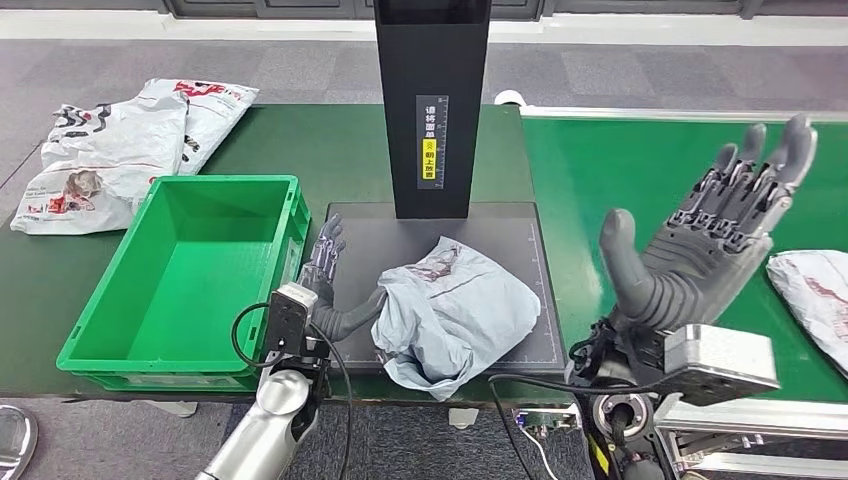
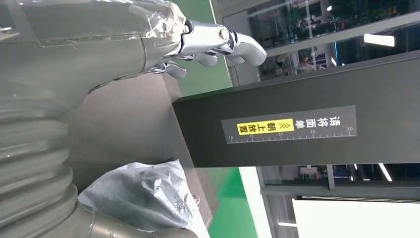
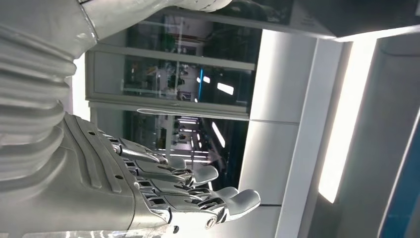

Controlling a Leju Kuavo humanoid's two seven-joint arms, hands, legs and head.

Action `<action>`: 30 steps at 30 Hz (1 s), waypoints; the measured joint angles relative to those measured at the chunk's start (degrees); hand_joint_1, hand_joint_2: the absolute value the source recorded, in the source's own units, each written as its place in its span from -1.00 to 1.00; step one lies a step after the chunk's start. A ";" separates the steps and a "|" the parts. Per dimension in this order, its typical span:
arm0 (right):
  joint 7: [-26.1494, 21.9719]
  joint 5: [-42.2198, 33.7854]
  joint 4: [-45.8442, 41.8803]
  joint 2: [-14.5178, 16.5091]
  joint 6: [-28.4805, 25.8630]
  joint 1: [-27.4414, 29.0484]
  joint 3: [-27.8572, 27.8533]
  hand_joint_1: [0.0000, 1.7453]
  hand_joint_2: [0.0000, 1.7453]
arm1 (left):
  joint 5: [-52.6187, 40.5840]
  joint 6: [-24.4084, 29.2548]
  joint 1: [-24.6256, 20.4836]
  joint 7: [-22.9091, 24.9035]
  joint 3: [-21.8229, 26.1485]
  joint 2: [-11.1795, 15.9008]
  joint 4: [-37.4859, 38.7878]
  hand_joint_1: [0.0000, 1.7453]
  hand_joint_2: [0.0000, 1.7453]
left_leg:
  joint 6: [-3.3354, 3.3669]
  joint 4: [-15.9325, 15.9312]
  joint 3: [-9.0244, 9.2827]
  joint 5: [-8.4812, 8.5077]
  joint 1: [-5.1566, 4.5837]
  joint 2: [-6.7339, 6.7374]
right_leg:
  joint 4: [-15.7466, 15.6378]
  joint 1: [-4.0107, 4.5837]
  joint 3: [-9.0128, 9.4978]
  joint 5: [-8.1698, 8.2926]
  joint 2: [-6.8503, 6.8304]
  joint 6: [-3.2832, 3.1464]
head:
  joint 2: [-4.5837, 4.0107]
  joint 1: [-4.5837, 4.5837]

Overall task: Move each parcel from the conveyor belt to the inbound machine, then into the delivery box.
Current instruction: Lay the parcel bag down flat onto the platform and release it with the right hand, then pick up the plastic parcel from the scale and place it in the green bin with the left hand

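A crumpled grey parcel (image 1: 455,310) lies on the black platform (image 1: 365,235) of the inbound machine, in front of its black column (image 1: 432,100). My left hand (image 1: 330,280) stands at the parcel's left edge, fingers stretched out and apart, thumb touching the bag. The left wrist view shows the same parcel (image 2: 143,196) beside the thumb, with the fingers (image 2: 218,42) straight and holding nothing. My right hand (image 1: 700,240) is raised above the green conveyor belt (image 1: 620,170), palm open and empty; its fingers (image 3: 198,193) are spread. The green delivery box (image 1: 180,280) stands empty left of the platform.
A white parcel (image 1: 815,300) lies on the belt at the right edge. Two white printed parcels (image 1: 120,140) rest on the dark green table behind the box. The column (image 2: 297,124) rises close behind the platform. The table's front edge runs just below the box and platform.
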 joint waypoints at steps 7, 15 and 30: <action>-1.51 -0.31 -2.61 0.03 -0.08 0.84 -1.67 -1.00 1.00 | -7.47 1.65 -0.54 2.14 -0.40 0.05 0.31 -1.00 1.00 | 0.00 0.00 0.00 0.00 0.00 -0.02 | 0.00 0.00 0.01 0.00 -0.01 0.00 | 0.01 0.01; -1.43 -0.36 -3.45 0.36 0.78 0.92 -2.42 -1.00 1.00 | -17.86 -0.35 -3.51 6.32 -4.34 -0.15 4.57 -1.00 1.00 | 0.00 0.01 0.03 0.00 0.00 -0.01 | 0.00 -0.01 0.03 0.02 0.00 0.02 | 0.02 0.01; -1.33 -0.36 -3.47 0.72 1.11 0.71 -2.63 -1.00 1.00 | -27.40 -3.28 -9.25 8.74 -7.76 -1.75 13.46 -1.00 1.00 | 0.01 0.02 0.02 0.01 0.00 -0.03 | 0.00 -0.03 0.05 0.04 -0.01 0.04 | 0.01 0.02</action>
